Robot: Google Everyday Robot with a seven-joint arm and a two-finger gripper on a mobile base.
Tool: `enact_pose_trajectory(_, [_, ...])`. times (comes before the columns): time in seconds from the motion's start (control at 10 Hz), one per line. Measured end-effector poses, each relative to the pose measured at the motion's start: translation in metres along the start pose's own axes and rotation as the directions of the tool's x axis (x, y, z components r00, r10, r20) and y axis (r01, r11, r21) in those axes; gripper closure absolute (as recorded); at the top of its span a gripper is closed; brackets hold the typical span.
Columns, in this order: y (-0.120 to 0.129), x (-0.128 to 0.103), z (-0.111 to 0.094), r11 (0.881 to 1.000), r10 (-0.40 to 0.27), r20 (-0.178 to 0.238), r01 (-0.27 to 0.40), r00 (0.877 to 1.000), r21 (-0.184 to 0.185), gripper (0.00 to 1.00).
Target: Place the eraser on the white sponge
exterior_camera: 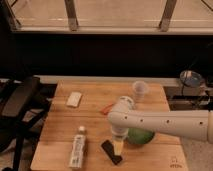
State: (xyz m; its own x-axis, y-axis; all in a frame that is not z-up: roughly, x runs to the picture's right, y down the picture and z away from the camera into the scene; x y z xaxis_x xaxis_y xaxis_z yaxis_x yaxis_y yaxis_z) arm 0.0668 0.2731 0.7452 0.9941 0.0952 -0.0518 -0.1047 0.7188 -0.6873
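Observation:
The black eraser (111, 151) lies flat near the front edge of the wooden table (95, 117). My gripper (117, 146) hangs from the white arm (160, 122) that reaches in from the right, and it is right over the eraser, at or just above its right end. The white sponge (74, 99) lies at the back left of the table, well apart from the eraser and the gripper.
A white bottle (78, 148) lies at the front left. A green bowl (140, 135) sits behind the arm. A clear plastic cup (140, 91) stands at the back right. A small orange thing (106, 108) lies mid-table. A black chair (17, 107) stands left.

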Motion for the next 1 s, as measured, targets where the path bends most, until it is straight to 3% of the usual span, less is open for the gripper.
enact_pose_trajectory(0.4, [0.026,-0.034,-0.003,0.998,-0.055,0.061,0.055,0.997,-0.009,0.20])
enact_pose_trajectory(0.7, [0.036,-0.033,-0.008,0.999,-0.052,0.092,0.053,0.994,-0.011,0.20])
enact_pose_trajectory(1.0, [0.038,-0.026,0.000,0.999,-0.018,0.116,0.023,0.993,-0.047,0.20])
